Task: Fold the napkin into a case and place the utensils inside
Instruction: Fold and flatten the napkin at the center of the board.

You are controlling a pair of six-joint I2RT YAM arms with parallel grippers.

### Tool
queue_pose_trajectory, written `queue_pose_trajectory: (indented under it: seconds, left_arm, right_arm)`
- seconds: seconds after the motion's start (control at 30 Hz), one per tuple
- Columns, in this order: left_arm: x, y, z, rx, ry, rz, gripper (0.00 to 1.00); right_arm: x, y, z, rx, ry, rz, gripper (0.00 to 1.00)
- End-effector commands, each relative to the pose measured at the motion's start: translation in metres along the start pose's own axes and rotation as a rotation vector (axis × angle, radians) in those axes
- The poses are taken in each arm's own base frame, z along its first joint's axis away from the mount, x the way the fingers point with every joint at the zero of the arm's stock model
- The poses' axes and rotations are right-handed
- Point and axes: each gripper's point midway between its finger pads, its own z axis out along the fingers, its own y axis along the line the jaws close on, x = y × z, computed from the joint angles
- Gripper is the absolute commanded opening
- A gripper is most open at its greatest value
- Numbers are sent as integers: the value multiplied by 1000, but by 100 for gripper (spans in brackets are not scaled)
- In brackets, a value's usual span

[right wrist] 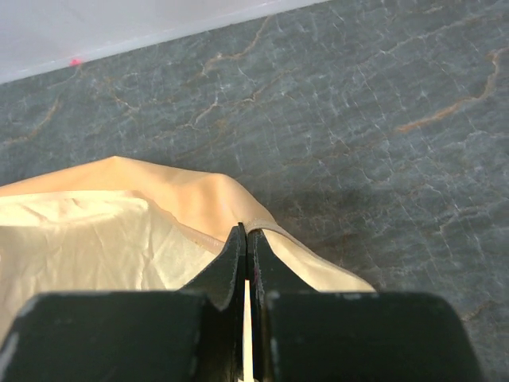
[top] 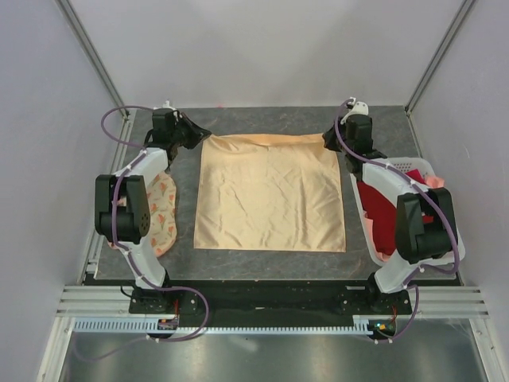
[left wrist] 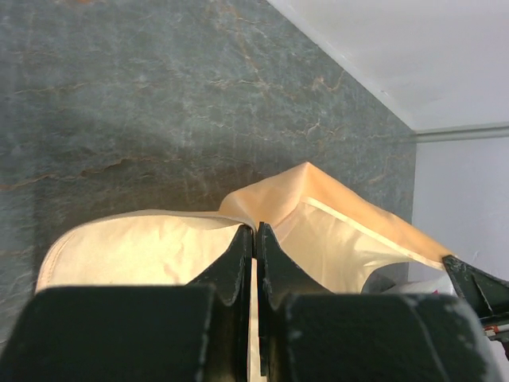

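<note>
Here, the peach-orange napkin (top: 270, 195) lay across the middle of the tabletop (top: 262, 263) with its far edge lifted, its far corners pinched by the clenched left gripper (top: 200, 135) and right gripper (top: 328, 142); the first fold seemingly called for drawing both corners evenly toward the near edge.

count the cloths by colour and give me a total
peach-orange: 1, the napkin
cream with orange print: 1, the round cloth
dark red: 1, the red cloth in the white basket
total: 3
not counted: a pink scrap at the basket's right rim, too hidden to tell what it is
</note>
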Motion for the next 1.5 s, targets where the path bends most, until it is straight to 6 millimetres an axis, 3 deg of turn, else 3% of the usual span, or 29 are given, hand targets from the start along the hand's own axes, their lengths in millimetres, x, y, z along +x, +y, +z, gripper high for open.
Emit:
queue_pose_trajectory:
  seconds: [0.0, 0.13, 0.4, 0.63, 0.83, 1.13, 1.3, 1.47]
  left_arm:
    - [-13, -9, -28, -26, 20, -45, 2]
    - [5, -1, -51, -97, 95, -77, 2]
    - [44, -10, -107, -70, 188, -48, 2]
    - [92, 15, -145, -121, 269, -44, 2]
    - [107, 37, -174, -212, 255, -3, 2]
    - [154, 88, -195, -426, 344, -132, 2]
    - [154, 100, -201, -502, 321, -139, 2]
    - [161, 106, -206, -531, 332, -167, 2]
  right_arm:
    - [-24, 3, -16, -13, -20, 21, 0]
    - [-19, 1, -36, 4, 28, 33, 0]
    - [21, -7, -88, 39, 171, 64, 0]
    - [65, -4, -123, -10, 301, 89, 0]
    - [100, -11, -149, -21, 390, 79, 0]
    - [133, -30, -175, 45, 466, 52, 0]
    - [131, -38, -184, 130, 470, 103, 0]
    - [152, -50, -193, 219, 537, 156, 0]
